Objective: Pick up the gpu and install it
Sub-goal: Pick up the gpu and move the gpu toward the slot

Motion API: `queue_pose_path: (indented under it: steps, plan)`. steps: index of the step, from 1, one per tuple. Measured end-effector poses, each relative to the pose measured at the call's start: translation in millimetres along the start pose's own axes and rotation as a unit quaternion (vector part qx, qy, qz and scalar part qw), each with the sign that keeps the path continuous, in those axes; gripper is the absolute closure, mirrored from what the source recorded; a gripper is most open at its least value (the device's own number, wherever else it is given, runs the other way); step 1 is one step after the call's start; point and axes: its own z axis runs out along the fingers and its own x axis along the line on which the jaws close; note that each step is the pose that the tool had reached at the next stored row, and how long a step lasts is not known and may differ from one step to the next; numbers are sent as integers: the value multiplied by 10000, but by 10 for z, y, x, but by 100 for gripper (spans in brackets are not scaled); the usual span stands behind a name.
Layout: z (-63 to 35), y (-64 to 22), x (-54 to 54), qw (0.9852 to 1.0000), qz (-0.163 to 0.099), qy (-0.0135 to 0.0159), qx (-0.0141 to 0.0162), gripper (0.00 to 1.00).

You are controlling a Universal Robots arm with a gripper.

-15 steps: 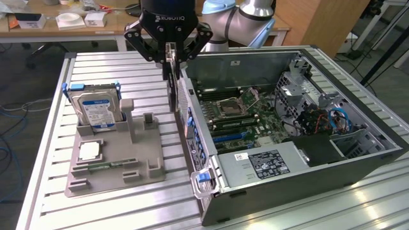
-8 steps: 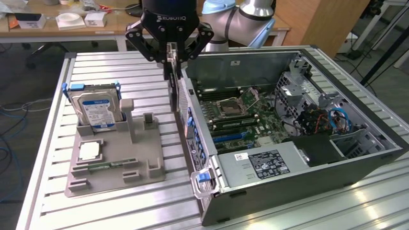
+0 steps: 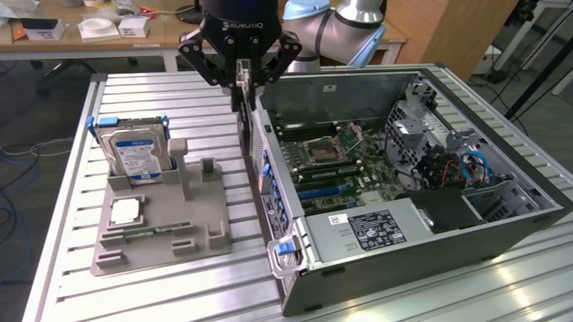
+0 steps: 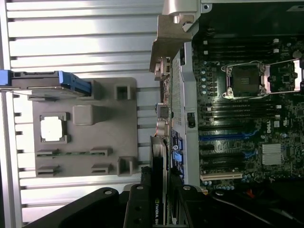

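The jaws are closed on the gpu point(image 3: 240, 99), a thin, flat, dark circuit card with a silver metal bracket point(image 4: 170, 42) at one end. The card hangs edge-on below the jaws, just beside one outer wall of the open black metal computer case point(image 3: 421, 265). Expect a light, stiff, fragile part: clamp the flat faces near the upper edge, clear of the connector contacts.
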Motion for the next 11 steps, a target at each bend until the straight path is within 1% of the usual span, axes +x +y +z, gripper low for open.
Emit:
queue_pose_path:
  steps: [11]
  plan:
    - [1, 5, -39, 10000, 0, 0, 0, 74]
